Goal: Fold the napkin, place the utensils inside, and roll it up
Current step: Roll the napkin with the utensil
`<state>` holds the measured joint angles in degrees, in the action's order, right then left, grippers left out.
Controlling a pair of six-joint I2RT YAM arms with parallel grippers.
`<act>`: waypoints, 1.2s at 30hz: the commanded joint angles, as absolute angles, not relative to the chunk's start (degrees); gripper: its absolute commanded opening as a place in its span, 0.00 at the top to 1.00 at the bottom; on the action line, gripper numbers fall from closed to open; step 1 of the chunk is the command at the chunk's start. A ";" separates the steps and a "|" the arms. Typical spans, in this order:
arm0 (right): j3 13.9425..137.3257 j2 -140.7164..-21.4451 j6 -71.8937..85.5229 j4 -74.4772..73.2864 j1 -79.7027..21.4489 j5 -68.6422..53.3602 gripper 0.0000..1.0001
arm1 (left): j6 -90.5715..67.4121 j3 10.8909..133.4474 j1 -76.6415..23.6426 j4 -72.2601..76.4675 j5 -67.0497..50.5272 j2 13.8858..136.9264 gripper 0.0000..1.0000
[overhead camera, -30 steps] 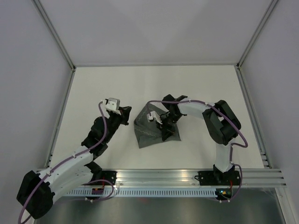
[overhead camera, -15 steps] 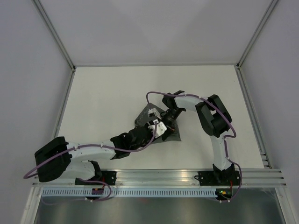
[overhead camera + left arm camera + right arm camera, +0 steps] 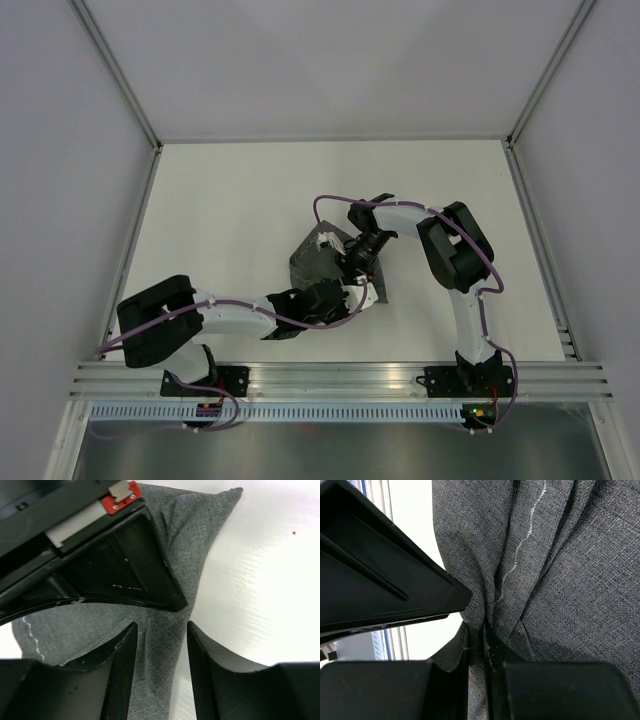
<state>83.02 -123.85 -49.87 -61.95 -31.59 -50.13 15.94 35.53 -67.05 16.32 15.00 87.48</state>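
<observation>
The dark grey napkin [image 3: 313, 262] lies bunched on the white table, the middle of its near edge lifted into a fold. My right gripper [image 3: 360, 260] is shut on that fold; in the right wrist view the cloth [image 3: 570, 570] is pinched between its jaws [image 3: 482, 637]. My left gripper [image 3: 352, 292] comes in from the near side, open, with its two fingers astride a ridge of the napkin [image 3: 200, 530] just below the right gripper's fingers. In the left wrist view the gap between the jaws [image 3: 160, 647] shows cloth and they are not pressing on it. No utensils show in any view.
The white table [image 3: 230, 200] is boxed in by pale walls and metal corner posts. An aluminium rail [image 3: 340, 378] with both arm bases runs along the near edge. The two grippers sit very close together over the middle of the napkin's near edge.
My left arm has swung from the napkin's left side round to its near edge, and its gripper has opened. The right gripper has kept its hold in the same spot.
</observation>
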 commanded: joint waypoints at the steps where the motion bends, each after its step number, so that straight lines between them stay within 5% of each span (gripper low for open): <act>1: 81.83 -127.97 -52.03 -59.68 -31.20 -41.04 1.00 | 16.53 37.44 -67.41 16.26 12.39 88.59 0.50; 16: 82.53 -128.67 -50.89 -59.59 -30.94 -40.96 1.00 | 14.59 36.48 -67.32 18.80 13.62 92.46 0.51; 20: 82.62 -128.76 -50.89 -59.68 -30.85 -40.96 1.00 | 14.59 36.65 -66.89 19.25 13.54 93.07 0.62; 25: 82.35 -128.50 -50.63 -59.42 -30.85 -41.04 0.99 | 13.63 37.26 -66.53 18.46 11.26 95.00 0.88; 28: 82.35 -127.53 -50.19 -59.33 -30.67 -41.75 0.89 | 12.74 37.53 -66.10 17.75 8.53 95.71 0.94; 32: 82.70 -124.29 -49.48 -59.59 -29.80 -43.42 0.59 | 10.90 37.27 -64.69 17.49 3.79 95.89 0.98; 36: 84.02 -118.23 -47.99 -60.03 -27.87 -46.22 0.47 | 8.88 37.18 -62.05 16.88 -2.71 96.50 0.98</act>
